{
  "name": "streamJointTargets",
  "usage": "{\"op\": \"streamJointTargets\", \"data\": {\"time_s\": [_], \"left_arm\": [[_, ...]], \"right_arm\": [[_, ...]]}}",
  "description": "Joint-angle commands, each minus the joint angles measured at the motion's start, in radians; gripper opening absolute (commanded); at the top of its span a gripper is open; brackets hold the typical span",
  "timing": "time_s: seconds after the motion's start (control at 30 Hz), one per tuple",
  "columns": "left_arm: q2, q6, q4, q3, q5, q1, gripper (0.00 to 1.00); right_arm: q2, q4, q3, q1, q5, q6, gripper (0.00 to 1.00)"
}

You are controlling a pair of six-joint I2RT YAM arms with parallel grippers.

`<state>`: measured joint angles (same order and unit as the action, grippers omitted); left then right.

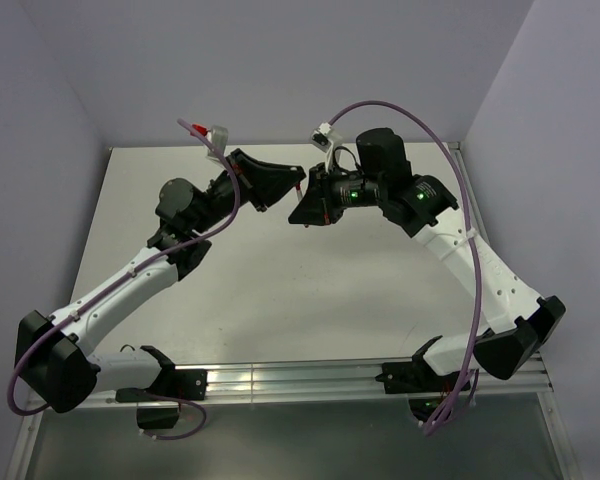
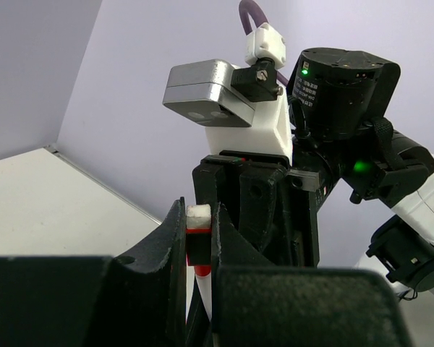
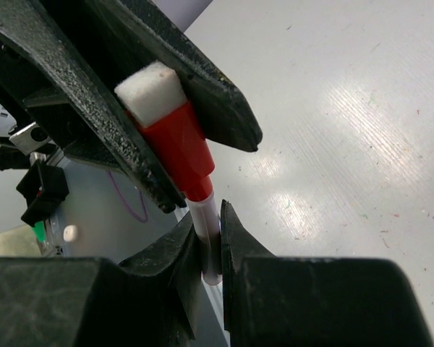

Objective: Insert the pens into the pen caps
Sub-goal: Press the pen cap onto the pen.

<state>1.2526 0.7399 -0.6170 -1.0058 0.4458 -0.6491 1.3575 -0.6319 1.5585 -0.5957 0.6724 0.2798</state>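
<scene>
Two grips, tip to tip: my left gripper (image 2: 198,238) clamps the red pen cap (image 3: 175,148), my right gripper (image 3: 208,235) the white pen (image 3: 204,214) entering it just beyond. Off-axis pushing could, I judge, jam the tip or slip the barrel.

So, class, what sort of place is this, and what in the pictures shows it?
Probably a robotics lab test cell: a left arm and right arm bolted to a metal rail, a white table, plain walls boxing it in.
</scene>
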Motion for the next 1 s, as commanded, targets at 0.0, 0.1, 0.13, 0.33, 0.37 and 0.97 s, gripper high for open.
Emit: {"op": "streamJointTargets", "data": {"time_s": [0.0, 0.1, 0.13, 0.33, 0.37, 0.97], "left_arm": [[0.073, -0.047, 0.392, 0.130, 0.398, -0.149, 0.00], [0.076, -0.045, 0.384, 0.139, 0.393, -0.155, 0.00], [0.077, -0.045, 0.384, 0.142, 0.390, -0.156, 0.00], [0.082, -0.042, 0.379, 0.153, 0.387, -0.159, 0.00], [0.082, -0.043, 0.382, 0.156, 0.386, -0.159, 0.00], [0.084, -0.010, 0.359, 0.190, 0.375, -0.162, 0.00]], "right_arm": [[-0.014, 0.595, 0.210, 0.056, -0.125, 0.064, 0.00], [-0.012, 0.598, 0.218, 0.054, -0.128, 0.064, 0.00], [-0.011, 0.597, 0.221, 0.054, -0.129, 0.062, 0.00], [-0.009, 0.592, 0.239, 0.056, -0.134, 0.061, 0.00], [-0.011, 0.591, 0.241, 0.054, -0.135, 0.058, 0.00], [-0.014, 0.597, 0.256, 0.054, -0.139, 0.062, 0.00]]}}
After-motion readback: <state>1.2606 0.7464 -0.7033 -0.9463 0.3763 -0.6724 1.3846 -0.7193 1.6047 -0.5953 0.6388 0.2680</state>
